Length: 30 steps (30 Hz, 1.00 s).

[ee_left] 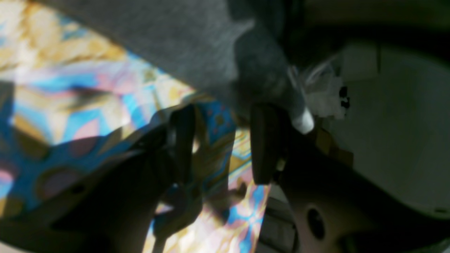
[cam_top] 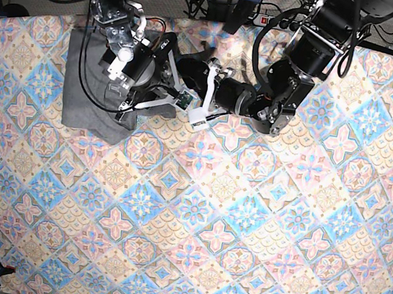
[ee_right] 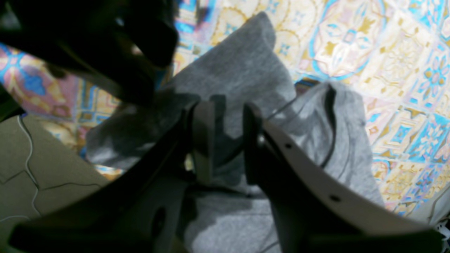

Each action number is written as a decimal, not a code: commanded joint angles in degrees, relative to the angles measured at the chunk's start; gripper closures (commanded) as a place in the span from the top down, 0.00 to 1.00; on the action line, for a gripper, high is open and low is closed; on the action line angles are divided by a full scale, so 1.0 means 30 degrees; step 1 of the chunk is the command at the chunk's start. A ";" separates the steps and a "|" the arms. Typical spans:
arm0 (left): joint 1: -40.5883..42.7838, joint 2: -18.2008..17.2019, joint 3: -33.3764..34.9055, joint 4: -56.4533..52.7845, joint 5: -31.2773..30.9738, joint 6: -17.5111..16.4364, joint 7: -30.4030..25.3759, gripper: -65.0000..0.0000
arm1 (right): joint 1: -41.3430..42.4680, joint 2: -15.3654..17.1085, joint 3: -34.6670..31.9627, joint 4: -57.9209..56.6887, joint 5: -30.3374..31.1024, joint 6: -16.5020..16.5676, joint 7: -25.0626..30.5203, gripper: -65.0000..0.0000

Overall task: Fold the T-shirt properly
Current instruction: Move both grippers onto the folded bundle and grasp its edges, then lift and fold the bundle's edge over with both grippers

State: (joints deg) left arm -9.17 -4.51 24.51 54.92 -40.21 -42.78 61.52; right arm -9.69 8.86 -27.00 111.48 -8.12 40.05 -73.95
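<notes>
The tabletop cloth (cam_top: 244,221) fills most of the view. The T-shirt (cam_top: 85,97) lies bunched near its far left corner, partly hidden under the arms. The right end effector (ee_right: 226,137) hangs over the grey fabric, fingers a little apart, pinching nothing. The left end effector (ee_left: 225,140) is partly open, with shirt fabric touching one finger; this view is blurry.

Right gripper (ee_right: 228,140) hangs well above the grey T-shirt (ee_right: 242,70), jaws parted with a gap between them, nothing clamped. The shirt lies crumpled on the tile-patterned tablecloth (ee_right: 386,52), with a dark arm (ee_right: 105,45) upper left.
</notes>
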 commanded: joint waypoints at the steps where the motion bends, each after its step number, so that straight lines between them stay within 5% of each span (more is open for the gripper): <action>1: 0.0111 -0.0532 -0.0068 -0.0093 0.2193 0.0928 0.1106 0.41 | 0.0169 -0.0009 0.0049 0.0275 0.0055 -0.0018 0.0138 0.23; 5: 0.0463 -0.1060 -0.0068 -0.0093 0.2193 0.0928 0.1106 0.41 | 0.0198 -0.0156 0.1163 0.0275 0.0055 -0.0018 0.0197 0.22; 9: 0.0727 -0.1323 -0.1065 -0.0093 0.2193 0.0928 0.1077 0.41 | 0.0550 -0.1474 0.6086 0.0246 0.0055 -0.0018 0.0197 0.22; 16: 0.0756 -0.1323 -0.1270 -0.0093 0.2193 0.0928 0.1106 0.41 | 0.1019 -0.1123 1.1976 0.0246 0.0025 -0.0018 0.0109 0.22; 22: 0.0756 -0.1206 -0.1240 -0.0093 0.2193 0.0928 0.1106 0.41 | -0.0095 -0.0273 1.3382 0.0246 0.0025 -0.0018 0.0109 0.22; 30: 0.0727 -0.1177 -0.1240 -0.0063 0.2193 0.0928 0.1194 0.41 | -0.0622 -0.0302 1.2005 -0.2098 0.0025 -0.0018 0.0314 0.22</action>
State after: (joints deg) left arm -6.96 -6.83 20.80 55.24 -42.26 -43.88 61.06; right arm -11.62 7.64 8.82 104.49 -7.79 40.05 -73.03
